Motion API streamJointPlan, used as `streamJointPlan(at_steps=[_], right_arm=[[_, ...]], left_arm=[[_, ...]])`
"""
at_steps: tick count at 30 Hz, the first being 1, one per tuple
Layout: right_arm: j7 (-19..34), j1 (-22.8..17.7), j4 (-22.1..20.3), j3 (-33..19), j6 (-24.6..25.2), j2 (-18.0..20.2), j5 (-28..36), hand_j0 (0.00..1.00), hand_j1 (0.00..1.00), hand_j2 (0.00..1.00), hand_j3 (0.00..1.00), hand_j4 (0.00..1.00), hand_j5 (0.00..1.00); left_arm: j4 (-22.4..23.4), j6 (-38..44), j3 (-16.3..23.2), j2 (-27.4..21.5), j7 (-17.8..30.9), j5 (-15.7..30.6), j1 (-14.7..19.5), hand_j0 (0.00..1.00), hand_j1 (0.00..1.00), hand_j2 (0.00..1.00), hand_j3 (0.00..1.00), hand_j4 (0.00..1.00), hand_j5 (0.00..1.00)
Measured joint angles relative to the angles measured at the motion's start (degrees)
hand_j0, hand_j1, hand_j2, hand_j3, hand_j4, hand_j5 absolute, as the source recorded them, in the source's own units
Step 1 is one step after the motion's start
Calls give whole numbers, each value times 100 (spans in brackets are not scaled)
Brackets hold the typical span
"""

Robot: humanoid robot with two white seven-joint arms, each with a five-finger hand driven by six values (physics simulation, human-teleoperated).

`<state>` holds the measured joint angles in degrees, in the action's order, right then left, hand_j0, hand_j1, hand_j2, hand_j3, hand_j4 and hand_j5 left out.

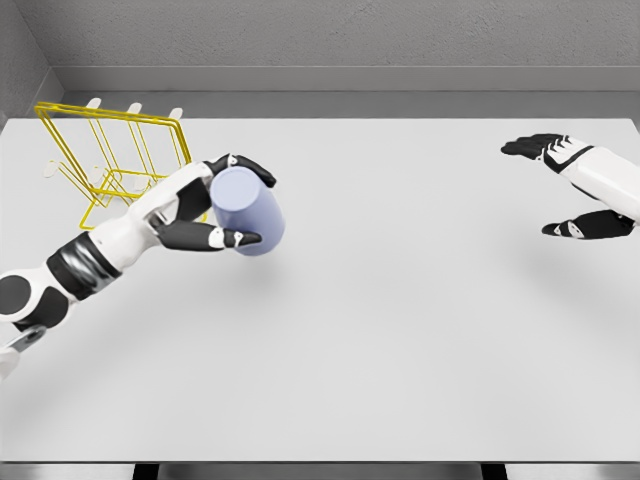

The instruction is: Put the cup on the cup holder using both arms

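Observation:
A pale lavender cup [250, 212] is tilted in my left hand [232, 200], which is shut on it, black fingers wrapped over its top and under its side. The cup hangs just right of the yellow wire cup holder [120, 155] at the table's back left. White pegs stick up from the holder's top rail. My right hand [570, 188] hovers far to the right with fingers spread and nothing in it.
The white table [400, 330] stretches across the view, with a grey wall behind it and its front edge at the bottom of the picture.

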<state>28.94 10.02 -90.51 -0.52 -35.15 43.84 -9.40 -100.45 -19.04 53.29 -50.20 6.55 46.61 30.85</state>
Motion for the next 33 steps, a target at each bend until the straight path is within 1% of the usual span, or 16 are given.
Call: streamJointPlan(at_steps=[10,33], right_arm=[[0,0,0,0,0,-1,0,100,100,100,100,100,100],[-1,0,-18,0,0,-3,1,100,100,100,100,100,100]], left_arm=[[-24,-4,-170,-195,1,140,9,53,53,53,53,53,53],[46,-181,-377,-720,5,546,-9,54,54,54,54,54,54]])
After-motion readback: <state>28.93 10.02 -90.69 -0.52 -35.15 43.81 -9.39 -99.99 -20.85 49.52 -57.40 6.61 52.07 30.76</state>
